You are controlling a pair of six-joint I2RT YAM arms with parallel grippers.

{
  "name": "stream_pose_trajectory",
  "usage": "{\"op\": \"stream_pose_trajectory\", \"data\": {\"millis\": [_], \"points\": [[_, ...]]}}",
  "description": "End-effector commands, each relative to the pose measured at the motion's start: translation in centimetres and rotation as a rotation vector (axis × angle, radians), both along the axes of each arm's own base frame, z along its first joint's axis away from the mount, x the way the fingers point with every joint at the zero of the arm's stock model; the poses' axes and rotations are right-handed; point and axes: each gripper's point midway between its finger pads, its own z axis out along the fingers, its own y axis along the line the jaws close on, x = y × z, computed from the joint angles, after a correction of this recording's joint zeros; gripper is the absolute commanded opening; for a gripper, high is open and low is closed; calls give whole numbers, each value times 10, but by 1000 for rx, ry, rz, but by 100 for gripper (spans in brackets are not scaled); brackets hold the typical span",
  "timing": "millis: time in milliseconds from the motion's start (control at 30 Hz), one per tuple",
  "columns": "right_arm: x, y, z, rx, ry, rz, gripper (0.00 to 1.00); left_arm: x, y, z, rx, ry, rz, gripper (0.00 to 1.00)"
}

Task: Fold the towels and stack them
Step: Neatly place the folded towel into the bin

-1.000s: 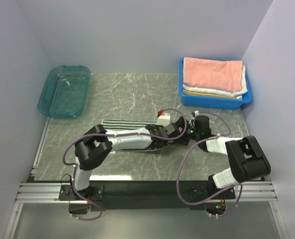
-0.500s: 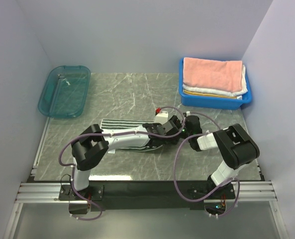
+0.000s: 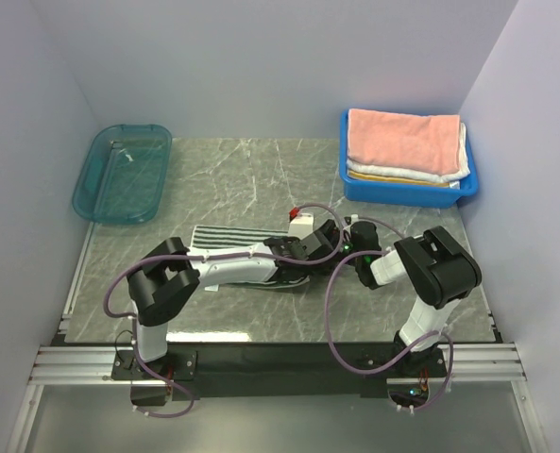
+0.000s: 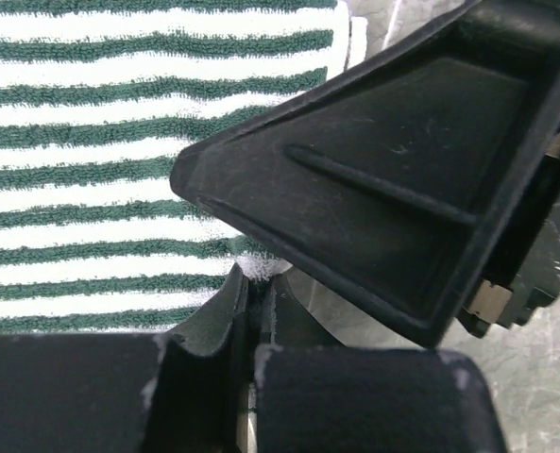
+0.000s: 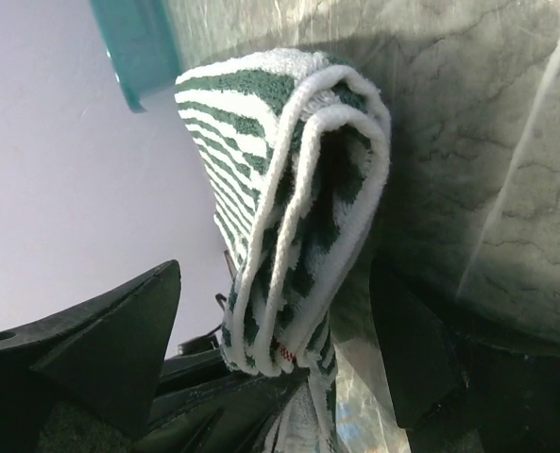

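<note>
The dark-and-white striped towel [image 3: 225, 237] lies folded on the marble table [image 3: 251, 179], partly under my left arm. My left gripper [image 3: 315, 247] is shut on the towel's right corner; in the left wrist view the jaws [image 4: 253, 283] pinch the white edge of the striped cloth [image 4: 119, 160]. My right gripper [image 3: 348, 249] is open just right of it. In the right wrist view its fingers [image 5: 278, 274] stand on either side of the towel's folded end [image 5: 289, 189]. The salmon pink towel [image 3: 402, 140] lies on top of folded white and yellow-striped towels [image 3: 398, 174].
A blue bin [image 3: 407, 195] at the back right holds the stacked towels. A teal tray [image 3: 121, 173] stands at the back left. Both arms meet near the table's middle. Grey walls close in the left, back and right sides.
My right arm has swung left and folded in, bringing its open gripper up to the towel end held by the left gripper. The left gripper shifted slightly left.
</note>
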Motion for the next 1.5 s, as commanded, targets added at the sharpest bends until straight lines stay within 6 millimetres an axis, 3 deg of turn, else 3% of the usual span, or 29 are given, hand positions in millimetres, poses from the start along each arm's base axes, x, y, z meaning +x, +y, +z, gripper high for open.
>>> {"op": "stream_pose_trajectory", "data": {"millis": [0, 267, 533, 767, 867, 967, 1000, 1100, 1233, 1267, 1400, 1467], "points": [[-6, -3, -16, -49, 52, -23, 88, 2, -20, 32, -140, -33, -3, 1], [-4, -3, -18, -56, 54, -63, 82, 4, -22, 47, -200, -54, 20, 1], [-1, -3, -22, -78, 43, -61, 73, 3, -31, 38, -185, -27, 1, 1], [3, -3, -13, -111, 4, -43, 52, 3, -40, 29, -171, -4, -20, 5], [5, -4, -12, -141, -13, -33, 33, 2, -44, 30, -185, 0, -28, 13], [7, -6, -7, -178, -37, -27, 19, 1, -42, 36, -201, -3, -30, 40], [12, -6, -4, -192, -63, -20, 17, 0, -41, 42, -212, -5, -29, 54], [17, -7, 0, -230, -98, 0, 10, -4, -36, 55, -231, -4, -33, 73], [26, -10, 3, -290, -148, 32, 4, -7, -18, 75, -271, 4, -35, 81], [24, -13, -4, -322, -120, 47, 3, -7, -11, 79, -277, 7, -30, 82], [50, -20, 5, -430, -196, 70, 0, -6, 44, 103, -305, -16, 22, 87], [55, -25, 6, -470, -193, 81, 0, 2, 77, 102, -283, -19, 67, 89]]}}
